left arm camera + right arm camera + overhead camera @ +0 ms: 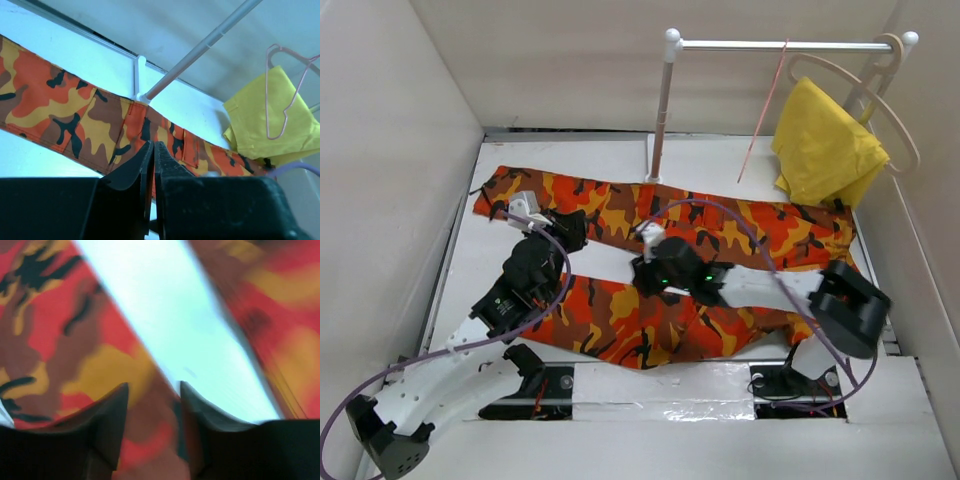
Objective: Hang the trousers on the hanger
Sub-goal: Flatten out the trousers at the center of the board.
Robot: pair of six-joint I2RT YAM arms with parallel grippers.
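Sprawling left to right under both arms, the trousers [610, 322] lie flat, left gripper [153, 145] clenched empty, right gripper [154, 387] parted over a leg's edge, nearer the hanger [763, 112] hung on the rail [770, 45] beyond.

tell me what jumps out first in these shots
The orange camouflage trousers catch the eye first, spread across the white table with their two legs splayed apart. Next is the bright yellow cloth hanging at the right end of the rail at the back. The thin pink hanger hangs bare just to its left.
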